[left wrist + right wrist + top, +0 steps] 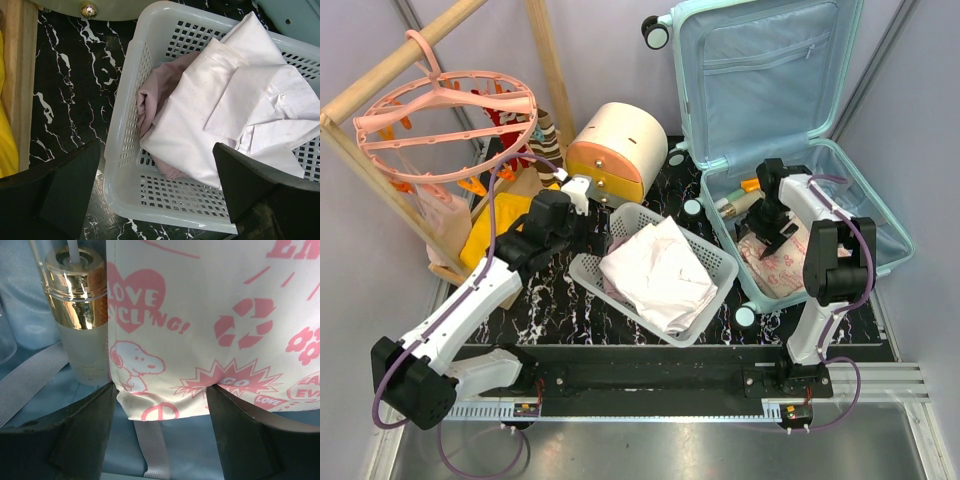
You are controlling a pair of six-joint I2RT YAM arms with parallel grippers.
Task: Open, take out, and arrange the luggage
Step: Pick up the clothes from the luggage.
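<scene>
You can read "LOVE" in a pink heart and "GO" in a starburst on the white pouch (210,315), which lies in the open luggage (760,90) at the table's two o'clock. Your right gripper (160,407) stands spread astride the pouch's hem, pinching nothing, with a gold-collared bottle (82,315) at its ten o'clock. Your left gripper (156,155) gapes wide over the basket (125,100).

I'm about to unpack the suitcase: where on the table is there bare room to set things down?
Bare marble shows in the near strip between the white basket and the base rail, and in a narrow gap between basket and luggage. The back left is crowded with the drawer box and yellow bag; the basket is full of clothes.
</scene>
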